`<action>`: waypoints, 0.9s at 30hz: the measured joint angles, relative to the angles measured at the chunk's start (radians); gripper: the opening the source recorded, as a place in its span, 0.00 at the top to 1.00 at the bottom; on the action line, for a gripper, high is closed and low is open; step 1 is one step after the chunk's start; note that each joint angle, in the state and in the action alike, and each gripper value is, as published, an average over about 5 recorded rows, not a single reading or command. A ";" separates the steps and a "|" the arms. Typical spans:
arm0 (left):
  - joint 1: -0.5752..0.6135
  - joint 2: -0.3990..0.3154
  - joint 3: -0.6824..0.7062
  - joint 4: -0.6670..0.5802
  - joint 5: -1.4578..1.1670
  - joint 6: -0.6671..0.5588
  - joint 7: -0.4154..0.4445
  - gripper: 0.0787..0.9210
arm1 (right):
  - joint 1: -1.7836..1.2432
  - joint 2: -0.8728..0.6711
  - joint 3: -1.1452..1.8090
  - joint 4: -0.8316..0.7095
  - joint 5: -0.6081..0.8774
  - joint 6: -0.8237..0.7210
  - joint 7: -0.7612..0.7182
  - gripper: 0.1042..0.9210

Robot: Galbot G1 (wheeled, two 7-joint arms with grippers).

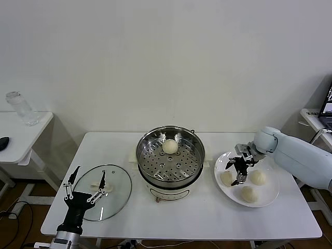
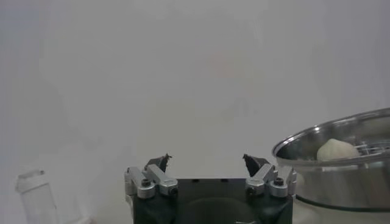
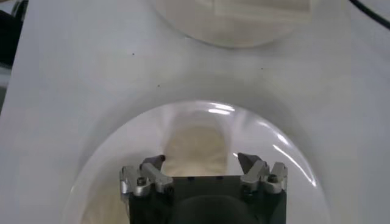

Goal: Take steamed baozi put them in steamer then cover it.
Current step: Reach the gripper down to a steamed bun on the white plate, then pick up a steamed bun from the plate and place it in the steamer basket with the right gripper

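The steamer [image 1: 193, 147] stands at the table's middle with one baozi [image 1: 169, 146] on its perforated tray; both also show in the left wrist view, pot [image 2: 341, 176] and bun [image 2: 338, 150]. Three baozi lie on the white plate [image 1: 264, 199] at the right: one [image 1: 226, 177], one [image 1: 258, 177], one [image 1: 249, 193]. My right gripper [image 1: 239, 169] is open just above the leftmost bun, which shows between its jaws in the right wrist view [image 3: 196, 149]. The glass cover [image 1: 111, 192] lies flat at the left. My left gripper [image 1: 84, 185] is open and empty, pointing forward near the cover.
A side table [image 1: 23, 135] at the far left holds a clear jar [image 1: 22, 109] and a dark object [image 1: 3, 141]. Another table edge with a laptop [image 1: 327, 106] shows at the far right.
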 measured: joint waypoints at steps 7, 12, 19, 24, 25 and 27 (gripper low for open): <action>0.000 0.002 -0.006 0.000 0.000 -0.002 0.000 0.12 | -0.007 -0.002 0.006 0.004 -0.010 -0.001 0.014 0.29; -0.003 0.001 -0.005 -0.001 0.000 0.000 -0.001 0.12 | 0.019 -0.017 -0.002 0.023 -0.013 -0.002 0.011 0.32; -0.012 0.003 0.005 0.002 0.000 0.006 -0.002 0.12 | 0.127 -0.026 -0.032 0.053 -0.006 -0.001 -0.034 0.33; -0.021 0.006 0.013 0.001 -0.001 0.013 -0.004 0.12 | 0.275 -0.003 -0.094 0.072 0.036 -0.003 -0.106 0.34; -0.023 0.007 0.015 0.001 -0.001 0.014 -0.004 0.12 | 0.309 0.006 -0.109 0.076 0.048 -0.005 -0.122 0.34; -0.026 0.007 0.019 0.000 -0.001 0.017 -0.005 0.12 | 0.376 0.028 -0.141 0.083 0.075 -0.009 -0.151 0.34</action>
